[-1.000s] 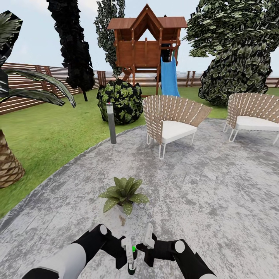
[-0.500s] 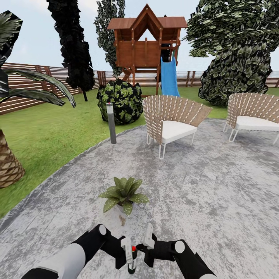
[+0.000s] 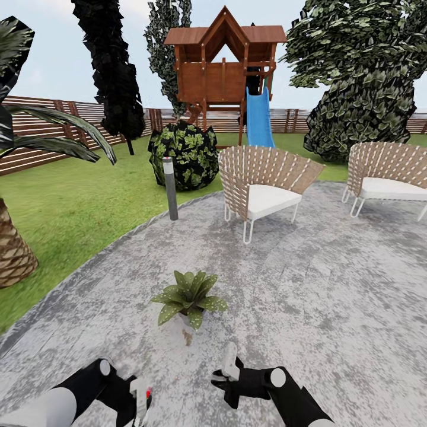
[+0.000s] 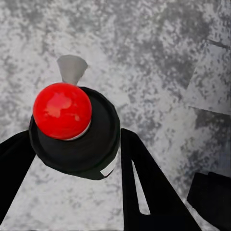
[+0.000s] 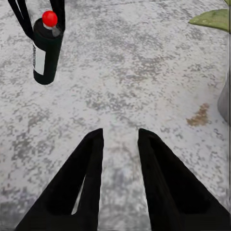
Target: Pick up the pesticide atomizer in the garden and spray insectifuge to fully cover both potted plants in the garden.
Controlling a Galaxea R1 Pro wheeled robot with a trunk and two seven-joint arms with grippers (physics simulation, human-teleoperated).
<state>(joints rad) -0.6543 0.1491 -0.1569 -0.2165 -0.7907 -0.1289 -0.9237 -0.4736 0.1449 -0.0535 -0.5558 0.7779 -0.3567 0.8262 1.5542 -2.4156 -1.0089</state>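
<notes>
**Left arm swung aside with the atomizer**

Since half a second ago the left gripper (image 3: pixel 141 398) has moved from beside the right one out to the lower left corner of the head view, carrying the pesticide atomizer (image 3: pixel 145 396) with it. Left wrist view: red top of the bottle (image 4: pixel 62 110) sits between the two dark fingers (image 4: pixel 144 187), pinched. Right gripper (image 3: pixel 228 370) has stayed put, its two fingers (image 5: pixel 86 178) parted with bare paving between them; its camera sees the atomizer (image 5: pixel 45 48) hanging upright above the ground, white label showing.

One potted plant (image 3: pixel 188 298) stands on the grey patio (image 3: pixel 332 284) just ahead of both grippers, nothing between. Further off: grey lamp post (image 3: pixel 171 188) at the patio edge, two woven chairs (image 3: pixel 261 187), round bush (image 3: pixel 184 155), palm trunk (image 3: pixel 13 249) on the lawn at left, playhouse with blue slide (image 3: pixel 228 77), slat fence (image 3: pixel 53 127) behind.
</notes>
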